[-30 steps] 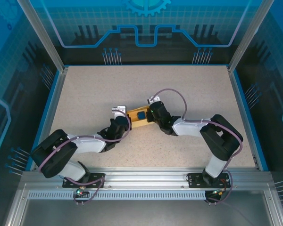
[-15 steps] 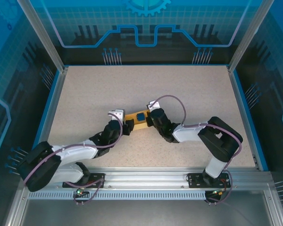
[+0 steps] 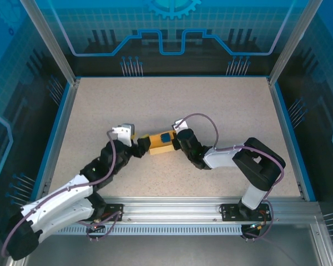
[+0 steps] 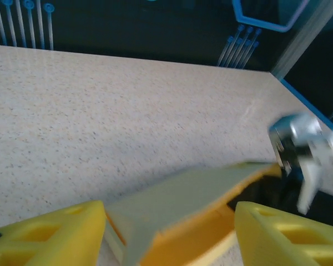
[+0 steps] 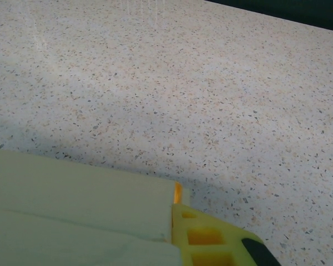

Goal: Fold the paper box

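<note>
The paper box (image 3: 161,143), pale yellow card with a blue square on top, lies mid-table between both grippers. My left gripper (image 3: 140,147) is open at the box's left end. In the left wrist view its yellow fingers (image 4: 47,235) stand wide apart on either side of the box (image 4: 183,205), whose top flap is lifted over an orange inside. My right gripper (image 3: 178,141) is shut on the box's right end. In the right wrist view one yellow finger (image 5: 211,241) presses against the pale card (image 5: 72,213); the other finger is hidden.
The speckled tabletop (image 3: 172,105) is bounded by a blue rim and metal frame posts (image 3: 50,41). The right wrist's silver camera mount (image 4: 305,147) shows just beyond the box in the left wrist view.
My left gripper went from shut to open, and its arm stretched out and swung left. The box and my right gripper stayed nearly in place.
</note>
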Controlling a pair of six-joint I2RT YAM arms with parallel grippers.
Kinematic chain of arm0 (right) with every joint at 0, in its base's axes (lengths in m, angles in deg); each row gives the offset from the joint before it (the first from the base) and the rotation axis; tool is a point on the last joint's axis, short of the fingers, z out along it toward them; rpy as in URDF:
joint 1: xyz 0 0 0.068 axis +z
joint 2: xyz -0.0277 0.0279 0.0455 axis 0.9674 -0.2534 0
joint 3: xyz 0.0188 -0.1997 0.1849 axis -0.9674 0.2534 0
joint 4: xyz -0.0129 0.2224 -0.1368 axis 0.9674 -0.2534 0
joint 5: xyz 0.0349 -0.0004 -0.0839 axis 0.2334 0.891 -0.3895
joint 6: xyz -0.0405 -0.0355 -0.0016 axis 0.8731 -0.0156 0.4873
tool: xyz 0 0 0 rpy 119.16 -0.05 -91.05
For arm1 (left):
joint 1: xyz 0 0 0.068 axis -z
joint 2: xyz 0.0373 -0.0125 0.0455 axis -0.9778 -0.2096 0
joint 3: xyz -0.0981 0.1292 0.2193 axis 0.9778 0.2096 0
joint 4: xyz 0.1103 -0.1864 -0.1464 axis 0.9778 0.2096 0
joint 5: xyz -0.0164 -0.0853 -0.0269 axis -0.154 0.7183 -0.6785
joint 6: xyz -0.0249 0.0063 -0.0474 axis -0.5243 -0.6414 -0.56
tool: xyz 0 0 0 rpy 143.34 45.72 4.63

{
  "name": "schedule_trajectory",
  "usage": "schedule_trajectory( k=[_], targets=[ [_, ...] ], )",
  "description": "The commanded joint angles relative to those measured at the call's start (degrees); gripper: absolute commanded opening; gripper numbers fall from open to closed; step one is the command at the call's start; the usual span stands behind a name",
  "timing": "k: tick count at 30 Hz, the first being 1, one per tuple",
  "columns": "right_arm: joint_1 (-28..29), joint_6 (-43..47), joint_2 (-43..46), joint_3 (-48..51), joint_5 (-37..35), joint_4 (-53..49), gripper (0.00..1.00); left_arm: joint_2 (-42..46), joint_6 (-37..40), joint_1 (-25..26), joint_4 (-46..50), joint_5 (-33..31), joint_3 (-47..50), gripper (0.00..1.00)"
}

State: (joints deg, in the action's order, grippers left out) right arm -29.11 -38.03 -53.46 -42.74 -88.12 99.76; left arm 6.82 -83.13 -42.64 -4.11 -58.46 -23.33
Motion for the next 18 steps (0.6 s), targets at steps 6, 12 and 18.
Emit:
schedule_trajectory(
  k=[6,12,18],
  targets=[
    [0.8,4.2,-0.3,1.8,-2.8,-0.8,0.09,-26.9,2.1,-8.1,14.8,18.1,-24.4,0.55],
    [0.7,4.6,-0.4,1.9,-3.3,-0.3,0.1,-37.5,1.7,-8.0,17.2,29.0,-28.9,0.49],
    [0.8,4.8,1.4,3.3,-4.1,-0.7,0.17,-39.2,2.2,-6.5,15.2,27.8,-24.9,0.48]
  ],
)
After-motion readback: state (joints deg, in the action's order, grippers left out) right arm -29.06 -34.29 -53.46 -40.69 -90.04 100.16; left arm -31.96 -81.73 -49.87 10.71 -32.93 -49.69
